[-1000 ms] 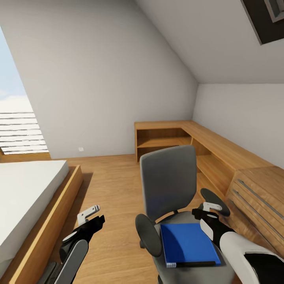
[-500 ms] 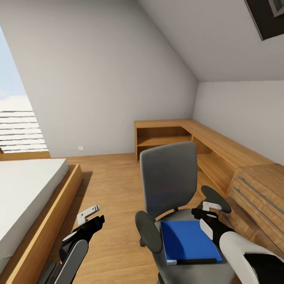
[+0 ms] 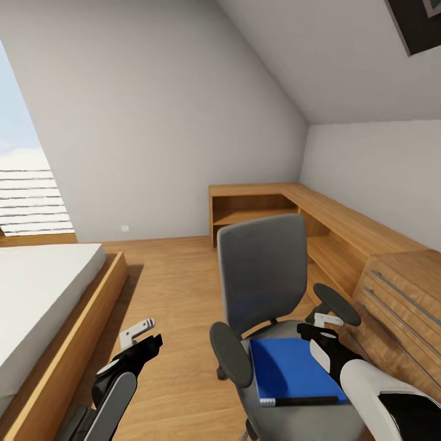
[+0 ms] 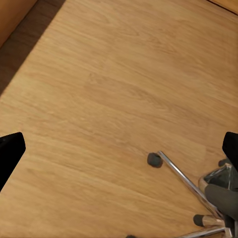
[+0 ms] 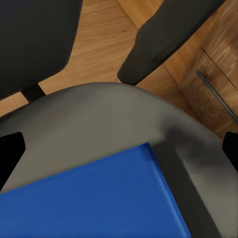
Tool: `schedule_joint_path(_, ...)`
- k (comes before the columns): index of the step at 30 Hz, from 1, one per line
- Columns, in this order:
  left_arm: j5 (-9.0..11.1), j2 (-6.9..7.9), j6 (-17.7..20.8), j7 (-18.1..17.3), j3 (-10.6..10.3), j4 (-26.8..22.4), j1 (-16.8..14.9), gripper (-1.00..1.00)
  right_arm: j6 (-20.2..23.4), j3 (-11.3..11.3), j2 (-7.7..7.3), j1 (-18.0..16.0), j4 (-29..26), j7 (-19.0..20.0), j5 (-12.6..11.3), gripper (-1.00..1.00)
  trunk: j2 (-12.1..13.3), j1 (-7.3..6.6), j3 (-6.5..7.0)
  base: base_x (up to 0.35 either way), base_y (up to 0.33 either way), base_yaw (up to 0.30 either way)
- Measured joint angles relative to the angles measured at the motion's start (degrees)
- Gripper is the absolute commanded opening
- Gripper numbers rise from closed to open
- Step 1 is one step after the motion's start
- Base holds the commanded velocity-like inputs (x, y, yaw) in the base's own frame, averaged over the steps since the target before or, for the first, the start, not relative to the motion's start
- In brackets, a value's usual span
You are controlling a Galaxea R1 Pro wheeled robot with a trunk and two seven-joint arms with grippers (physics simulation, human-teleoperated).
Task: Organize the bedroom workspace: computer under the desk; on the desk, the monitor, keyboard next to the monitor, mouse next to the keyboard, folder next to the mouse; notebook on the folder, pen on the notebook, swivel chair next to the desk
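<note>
Nearer now: folder (image 3: 295,370) beneath right hand (image 3: 324,326).

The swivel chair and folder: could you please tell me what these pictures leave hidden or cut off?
- Folder: right edge hidden by the right gripper and arm in the head view; cut off by the frame in the right wrist view.
- Swivel chair: base hidden under its seat in the head view; partly cut off in the left wrist view.

The swivel chair (image 3: 263,275) has a grey seat and back with black armrests and a chrome base. The folder (image 3: 293,371) is bright blue with a pale edge and a black strip at its 6 o'clock side. The floor (image 3: 171,294) is honey-toned wood grain, the shelf unit (image 3: 318,220) matching. The walls (image 3: 153,122) are pale grey, the bed (image 3: 37,294) white.
</note>
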Motion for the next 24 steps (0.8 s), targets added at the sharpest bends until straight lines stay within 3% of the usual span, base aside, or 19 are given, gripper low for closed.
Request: schedule_joint_path(24,-0.25,0.01,0.22,-0.11,-0.02,0.47,0.00,1.00,0.05,0.01,0.05,0.00,0.01,0.00,0.00,1.00,-0.42,0.23,-0.18,0.050,0.000,0.000)
